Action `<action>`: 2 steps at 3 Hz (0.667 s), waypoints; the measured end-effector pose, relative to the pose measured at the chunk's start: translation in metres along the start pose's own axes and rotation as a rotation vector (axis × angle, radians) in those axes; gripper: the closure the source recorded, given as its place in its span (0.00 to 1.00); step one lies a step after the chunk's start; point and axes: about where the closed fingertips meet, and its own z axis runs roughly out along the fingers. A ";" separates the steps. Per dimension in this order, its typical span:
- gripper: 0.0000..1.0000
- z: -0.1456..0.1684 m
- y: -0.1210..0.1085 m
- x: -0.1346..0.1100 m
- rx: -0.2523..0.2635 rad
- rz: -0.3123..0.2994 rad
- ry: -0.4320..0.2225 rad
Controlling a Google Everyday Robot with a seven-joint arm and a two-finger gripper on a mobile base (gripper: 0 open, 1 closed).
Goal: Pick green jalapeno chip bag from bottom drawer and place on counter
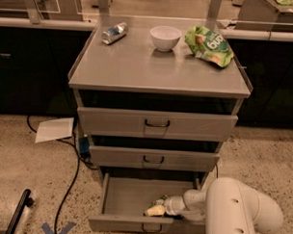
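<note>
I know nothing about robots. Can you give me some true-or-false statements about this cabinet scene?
1. The bottom drawer is pulled open. True.
2. The gripper hangs over the counter. False: it is down inside the bottom drawer.
3. A white bowl stands on the counter. True.
4. The can on the counter stands upright. False: it lies on its side.
5. The green jalapeno chip bag lies on the counter. False: it is in the bottom drawer by the gripper; the counter holds a larger bright green bag.

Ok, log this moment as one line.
gripper: low inside open bottom drawer, beside small chip bag | counter: that bag not yet on it
</note>
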 end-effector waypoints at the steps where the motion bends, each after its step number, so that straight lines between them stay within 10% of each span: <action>1: 0.19 0.000 0.000 0.000 0.000 0.000 0.000; 2: 0.42 0.000 0.000 0.000 0.000 0.000 0.000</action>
